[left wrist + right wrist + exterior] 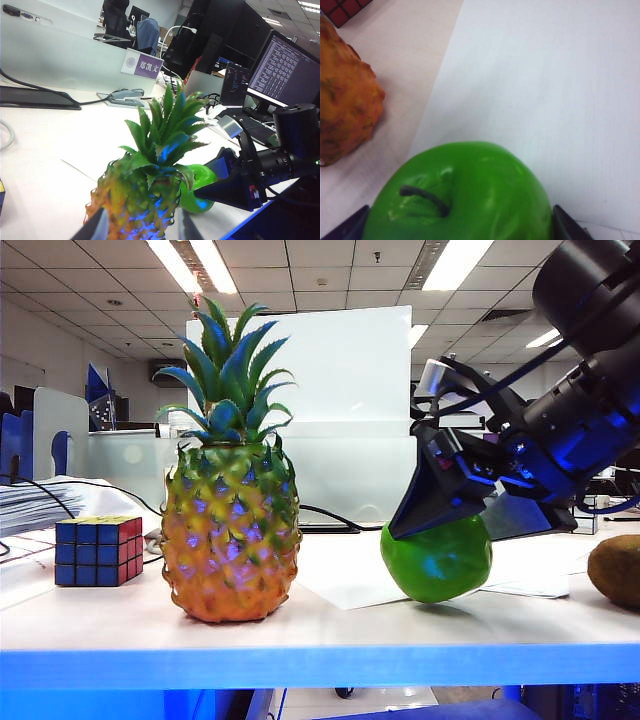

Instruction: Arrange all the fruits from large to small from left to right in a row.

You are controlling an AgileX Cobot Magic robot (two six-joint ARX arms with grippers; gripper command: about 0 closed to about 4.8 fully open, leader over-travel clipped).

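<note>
The pineapple point(230, 540) stands upright on the left part of the table, with its green crown up. To its right the green apple point(440, 560) is tilted, stem towards my right gripper. My right gripper point(430, 525) reaches down over the apple, open. One of its dark fingertips point(565, 227) shows at each side of the fruit. At the far right edge lies the brown kiwi point(617, 570). My left gripper point(140, 230) hangs partly open well back from the pineapple point(145, 200), holding nothing, and is out of the exterior view.
A Rubik's cube point(98, 550) sits left of the pineapple. A white paper sheet point(340, 580) lies under and behind the apple. A cable, a stapler point(125, 96) and a partition run along the table's back. The table's front edge point(320, 665) is close to the fruits.
</note>
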